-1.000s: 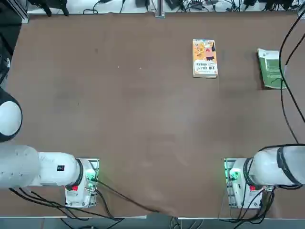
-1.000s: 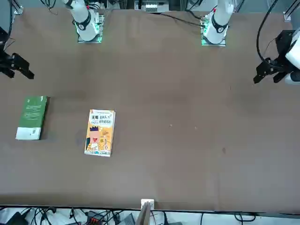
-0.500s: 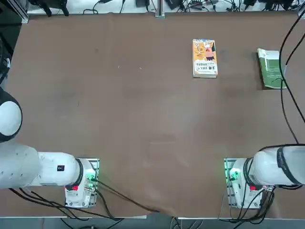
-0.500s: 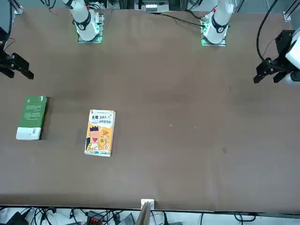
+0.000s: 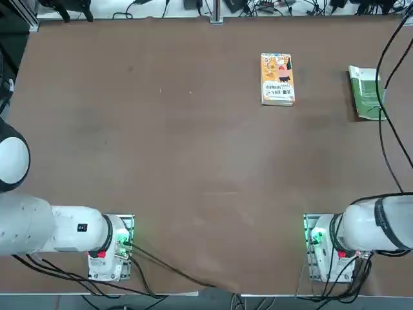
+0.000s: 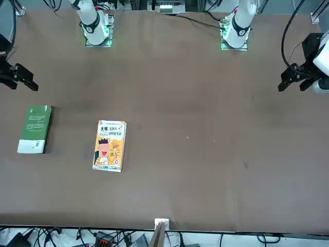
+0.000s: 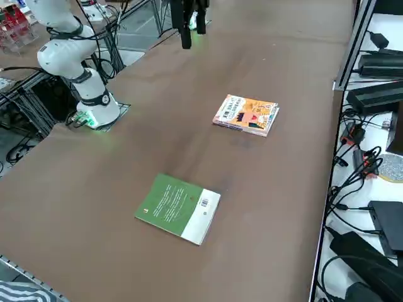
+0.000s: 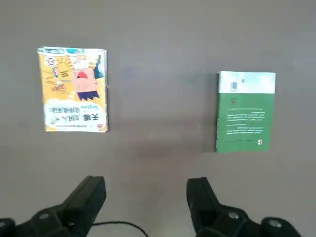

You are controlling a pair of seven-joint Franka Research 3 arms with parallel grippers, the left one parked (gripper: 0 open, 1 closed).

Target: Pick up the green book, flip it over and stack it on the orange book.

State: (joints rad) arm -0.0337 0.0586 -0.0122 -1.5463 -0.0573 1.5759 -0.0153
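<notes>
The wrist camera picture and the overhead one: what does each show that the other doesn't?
Only the wrist view shows the right gripper, its fingers open, high above the table with nothing between them. Only the top view shows both arm bases and the whole table. Both show the green book and the orange book lying flat, side by side and apart, not stacked.

White right arm point(image 5: 374, 226), black gripper point(image 8: 145, 205), green-lit base point(image 5: 316, 237)
</notes>
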